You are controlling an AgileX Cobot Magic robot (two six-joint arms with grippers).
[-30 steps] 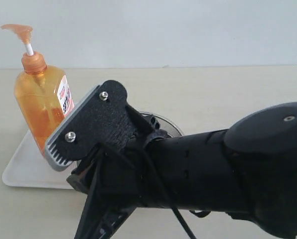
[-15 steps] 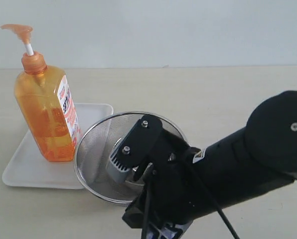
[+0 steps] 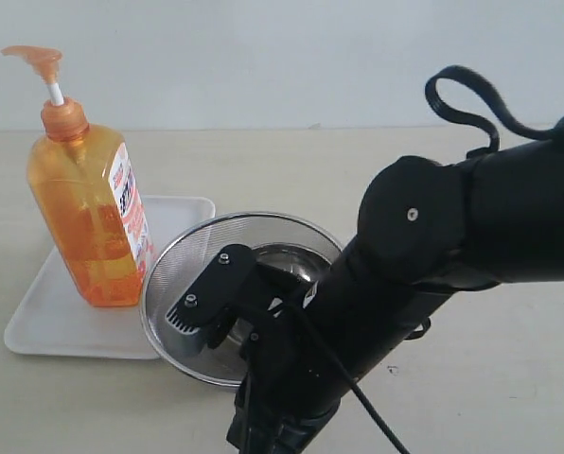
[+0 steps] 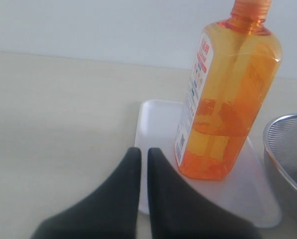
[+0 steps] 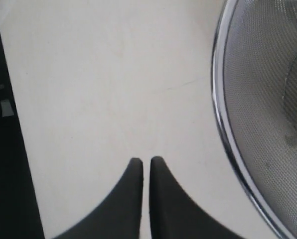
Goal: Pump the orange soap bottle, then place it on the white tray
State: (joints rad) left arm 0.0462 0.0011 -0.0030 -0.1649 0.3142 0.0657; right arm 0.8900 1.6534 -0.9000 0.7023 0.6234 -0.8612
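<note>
Already on the tray: bottle upright, both grippers clenched and empty

Position: the orange soap bottle [image 3: 88, 227] is standing upright on the white tray [image 3: 41, 326], at the end nearest the steel mesh strainer bowl [image 3: 173, 270]. I cannot tell whether bottle and strainer are touching. Its pump head [image 3: 34, 61] is sitting fully raised.

Handling (judged): the bottle is looking about half full, so it is probably fairly heavy and, being tall, inclined to tip. The walls are looking smooth, likely slippery, and likely giving a little under a squeeze. The best hold is across the flat faces at mid-body, below the shoulder. The pump wants pressing straight down from above.

Grippers: the left gripper [image 4: 140, 149] is hovering pinched shut, carrying nothing, aimed at the tray's edge and stopping short of the bottle. The right gripper [image 5: 142, 159] is likewise pinched shut and empty, looking down on bare surface [image 5: 88, 74] beside the strainer's rim.

Change: a second ago the right arm was up by the bottle's label side, hiding the strainer. Now it is sitting lower, drawn back over the strainer's near side. Bottle and tray are showing no shift.
</note>
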